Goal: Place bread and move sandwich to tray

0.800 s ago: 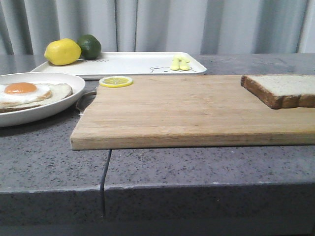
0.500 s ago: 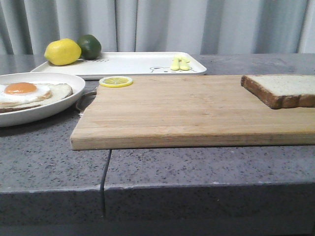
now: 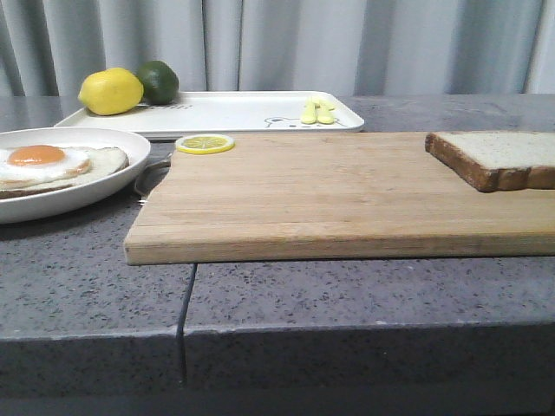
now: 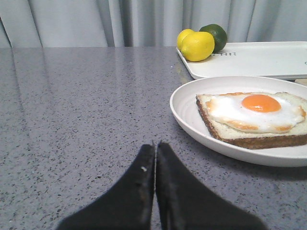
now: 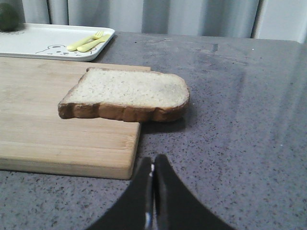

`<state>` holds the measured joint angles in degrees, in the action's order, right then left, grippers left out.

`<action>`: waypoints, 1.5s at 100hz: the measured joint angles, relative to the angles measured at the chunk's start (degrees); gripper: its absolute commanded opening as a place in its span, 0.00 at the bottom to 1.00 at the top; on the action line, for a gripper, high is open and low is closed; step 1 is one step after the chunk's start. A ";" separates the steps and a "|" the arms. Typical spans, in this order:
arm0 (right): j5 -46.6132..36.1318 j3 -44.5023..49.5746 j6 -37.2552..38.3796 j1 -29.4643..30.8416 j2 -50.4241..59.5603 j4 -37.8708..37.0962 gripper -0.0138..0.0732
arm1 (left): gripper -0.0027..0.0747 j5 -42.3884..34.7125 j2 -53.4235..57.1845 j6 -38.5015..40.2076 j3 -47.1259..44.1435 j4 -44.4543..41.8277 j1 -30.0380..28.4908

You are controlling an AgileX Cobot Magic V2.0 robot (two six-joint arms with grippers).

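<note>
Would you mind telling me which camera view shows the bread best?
The right wrist view: the whole bread shows, one end overhanging the cutting board. The front view cuts the slice off at the frame's edge. The left wrist view misses it.

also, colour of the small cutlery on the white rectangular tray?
Pale yellow cutlery; clearest in the right wrist view.

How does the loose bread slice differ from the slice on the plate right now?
The bread is bare on top; the sandwich slice carries a fried egg. The bread lies on the cutting board, overhanging its edge; the sandwich sits inside the white plate. The bread is near the right gripper, the sandwich near the left gripper. Both lie flat, with dark crusts.
</note>
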<state>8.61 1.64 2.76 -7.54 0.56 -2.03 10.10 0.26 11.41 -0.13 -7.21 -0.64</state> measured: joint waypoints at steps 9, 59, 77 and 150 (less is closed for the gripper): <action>-1.82 0.00 0.00 0.00 0.00 -0.03 0.02 | 0.01 -1.43 0.00 0.00 0.00 1.80 0.00; 4.95 -12.46 1.36 0.00 -4.33 8.37 0.02 | 0.01 7.58 -4.02 -0.23 15.35 17.26 0.00; 14.73 -22.78 1.36 0.00 -12.99 8.49 0.02 | 0.01 21.90 -14.09 -3.65 28.75 17.53 0.00; 32.97 -44.32 0.05 0.00 -34.09 8.49 0.02 | 0.01 45.14 -41.09 -4.54 52.56 19.37 0.00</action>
<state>41.59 -42.68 2.81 -7.54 -33.53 6.46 55.24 -40.83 6.87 52.43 12.17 -0.64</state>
